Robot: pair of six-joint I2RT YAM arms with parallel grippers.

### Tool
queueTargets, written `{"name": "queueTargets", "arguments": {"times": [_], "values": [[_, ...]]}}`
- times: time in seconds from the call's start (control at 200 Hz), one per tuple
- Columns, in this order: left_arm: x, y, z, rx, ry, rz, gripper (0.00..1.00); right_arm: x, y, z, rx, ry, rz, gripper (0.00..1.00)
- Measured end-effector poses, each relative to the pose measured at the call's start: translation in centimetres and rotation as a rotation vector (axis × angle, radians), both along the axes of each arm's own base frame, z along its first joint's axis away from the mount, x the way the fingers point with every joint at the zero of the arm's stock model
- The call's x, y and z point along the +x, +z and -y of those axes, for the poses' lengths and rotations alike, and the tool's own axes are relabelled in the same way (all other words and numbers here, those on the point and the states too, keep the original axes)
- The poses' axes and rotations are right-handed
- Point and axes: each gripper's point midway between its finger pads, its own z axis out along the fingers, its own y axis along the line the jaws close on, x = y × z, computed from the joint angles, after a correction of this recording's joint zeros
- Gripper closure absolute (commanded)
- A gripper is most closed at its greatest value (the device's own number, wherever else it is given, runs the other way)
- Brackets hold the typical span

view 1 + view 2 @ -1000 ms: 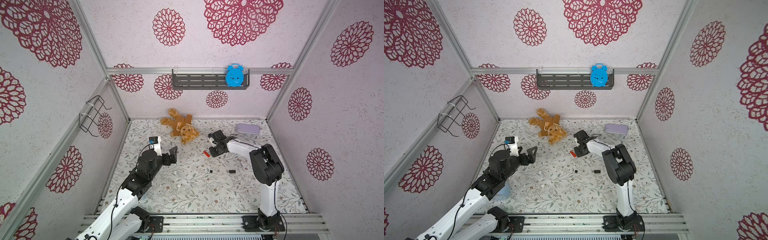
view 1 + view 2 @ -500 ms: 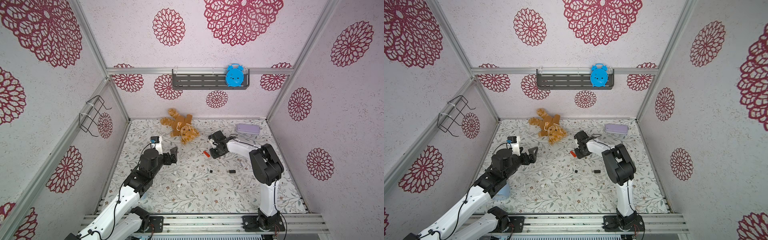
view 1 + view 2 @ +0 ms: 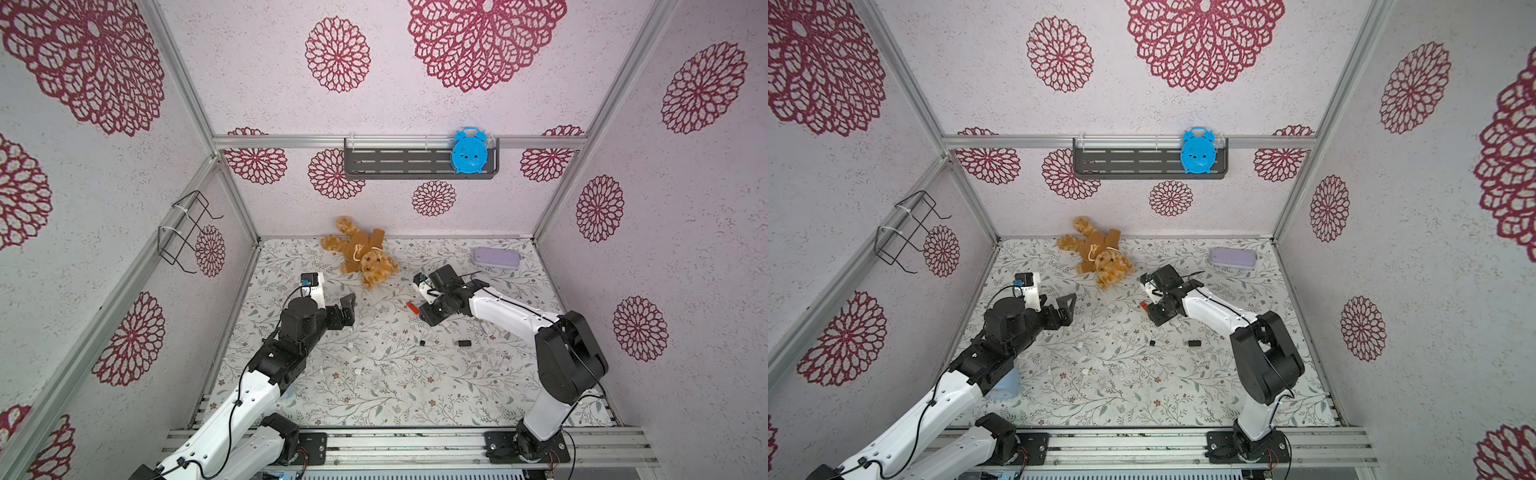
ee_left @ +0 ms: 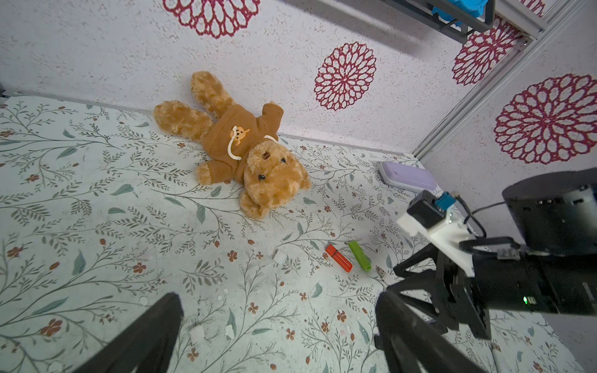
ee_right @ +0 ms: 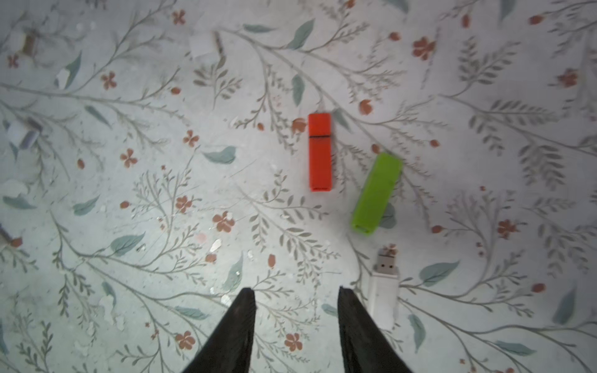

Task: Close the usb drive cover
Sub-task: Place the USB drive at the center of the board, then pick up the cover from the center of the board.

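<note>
Three usb drives lie side by side on the floral mat. The red usb drive point(image 5: 319, 151) point(image 3: 412, 307) has its cover seated, with a thin seam showing. Beside it is a green drive point(image 5: 376, 193) point(image 4: 359, 255), also covered. A white drive point(image 5: 384, 290) has its metal plug bare. My right gripper point(image 5: 295, 290) point(image 3: 426, 311) hovers just short of the red and green drives, open, with nothing between its fingers; one finger is next to the white drive. My left gripper point(image 4: 277, 303) point(image 3: 348, 309) is wide open and empty, well to the left of the drives.
A teddy bear point(image 3: 363, 255) lies at the back of the mat and a lilac case point(image 3: 495, 257) at the back right. Small white caps point(image 5: 202, 48) and bits are scattered around. Two small black pieces point(image 3: 464, 343) lie in front of the right arm. A blue clock point(image 3: 469, 151) sits on the wall shelf.
My right gripper's jaws have parted from shut to open above the drives. The left arm has hardly moved and stays wide open.
</note>
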Motion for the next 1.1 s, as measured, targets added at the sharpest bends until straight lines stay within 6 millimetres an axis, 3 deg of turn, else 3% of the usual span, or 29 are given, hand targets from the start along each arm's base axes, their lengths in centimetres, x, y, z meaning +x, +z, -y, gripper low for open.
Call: {"name": "queueTargets", "arguments": {"times": [0.125,0.23,0.855,1.096], "values": [[0.0,-0.1,0.0,-0.014,0.001,-0.004,0.03,-3.0,-2.0,-0.8,-0.025,0.088,-0.054,0.51],[-0.1,-0.6,0.1,-0.019,-0.001,-0.017,0.03,-4.1,-2.4,-1.3,-0.042,0.135,-0.059,0.50],[-0.1,-0.7,0.1,-0.032,-0.001,-0.024,0.03,-4.4,-5.0,-1.4,-0.208,0.284,-0.034,0.45],[-0.1,-0.7,0.1,-0.032,0.001,-0.025,0.03,-4.7,-5.2,-1.1,-0.235,0.329,-0.032,0.49]]}}
